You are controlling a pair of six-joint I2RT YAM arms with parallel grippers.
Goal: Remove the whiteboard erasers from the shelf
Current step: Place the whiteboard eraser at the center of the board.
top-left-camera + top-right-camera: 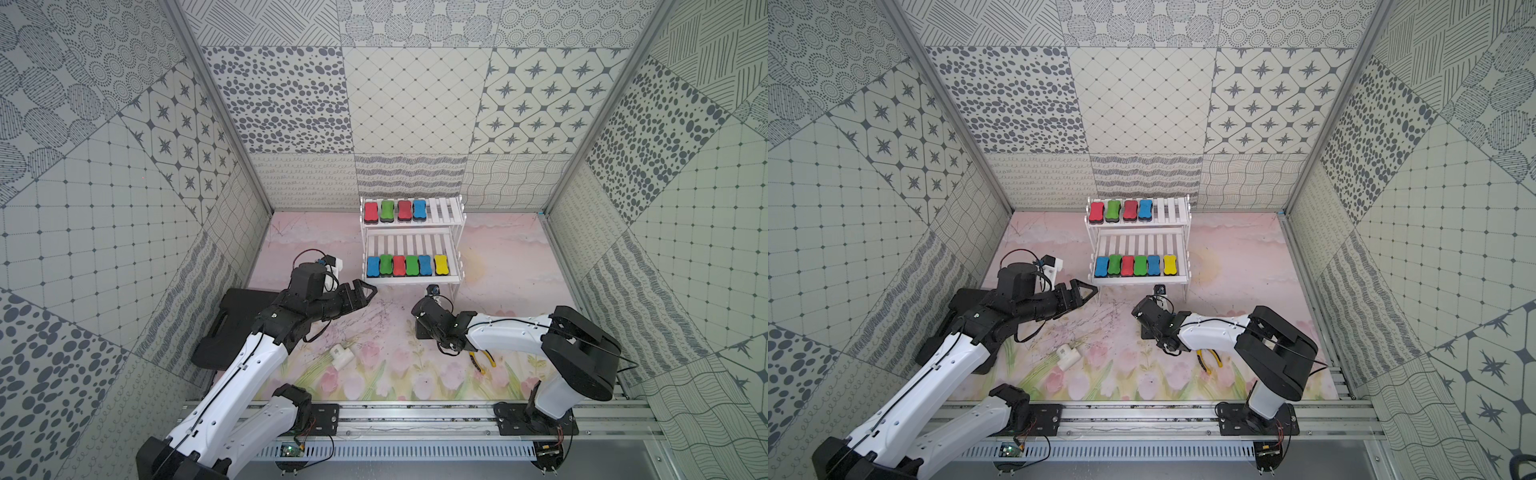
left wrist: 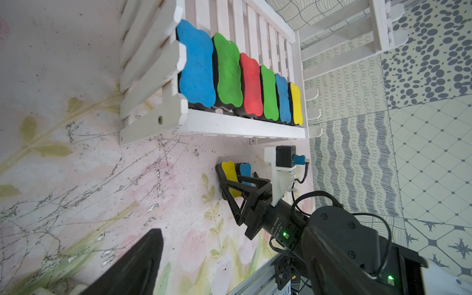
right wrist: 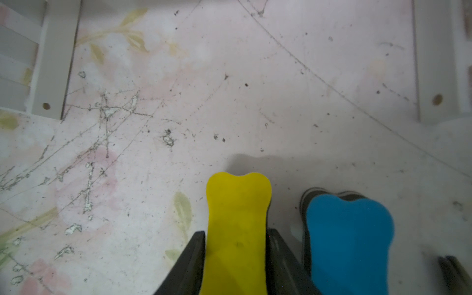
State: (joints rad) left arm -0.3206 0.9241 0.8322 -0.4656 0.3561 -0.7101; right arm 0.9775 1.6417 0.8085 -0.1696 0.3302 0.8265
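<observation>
Yellow eraser (image 3: 237,204) down at the mat (image 3: 178,102), just beside a blue eraser (image 3: 347,235), in front of the shelf (image 1: 411,281); ten more shelved. Right gripper (image 3: 237,232) clamped on its waist. Seat it flat, part the jaws fully, lift straight up, clear of blue.

Table (image 1: 505,270) w/ pink floral mat carries a white 2-tier shelf (image 1: 445,211) at back centre. Top-tier erasers (image 1: 404,210): 4 in a row at its left end, red, green, red, blue. Lower-tier erasers (image 1: 411,265): 6 along the front, blue, green, red, green, blue, yellow. On the mat: blue eraser (image 3: 350,237) just in front of the shelf, yellow eraser (image 3: 237,222) beside it (unclear if fully down), black case (image 1: 232,316) at left, white block (image 1: 341,356), pliers (image 1: 482,361).
</observation>
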